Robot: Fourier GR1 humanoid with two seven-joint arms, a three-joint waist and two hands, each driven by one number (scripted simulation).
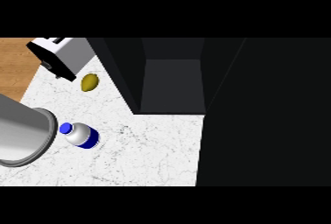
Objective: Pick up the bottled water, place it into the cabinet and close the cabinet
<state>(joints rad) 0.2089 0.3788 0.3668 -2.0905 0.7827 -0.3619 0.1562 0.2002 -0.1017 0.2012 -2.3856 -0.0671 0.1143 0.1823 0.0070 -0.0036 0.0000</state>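
1. Bottle [81, 134]: small, with a pale grey-white body, a blue cap at its upper-left end and a blue band round the far end. Set on the counter's left part, well short of the cabinet. Seen from steeply above, so upright or tilted cannot be told.
2. Container [22, 133]: a broad grey cylinder standing on the counter at the view's left edge, its round rimmed end turned toward the bottle and lying just beside the blue cap. Touching or apart cannot be told from this angle.
3. Hand: hidden from the view, with no part of the arm showing; how far open, and whether holding anything, cannot be told. Bottle free of any visible grasp.
4. Lemon [89, 82]: small, yellow, oval, lying on the counter above the bottle in the view, apart from it and near the toaster.
5. Toaster [61, 54]: silver-white box with black trim, at the counter's upper-left corner, set at an angle to the counter's edge.
6. Counter [149, 148]: white stone with fine dark veining, bearing the bottle, lemon, toaster and container.
7. Cabinet [171, 87]: dark, open toward the counter, with a grey inner floor between black walls, at the view's upper middle.
8. Door [265, 113]: a large black panel filling the view's right side, beside the cabinet's opening.
9. Floor [16, 61]: brown wood boards, showing beyond the counter's upper-left edge.
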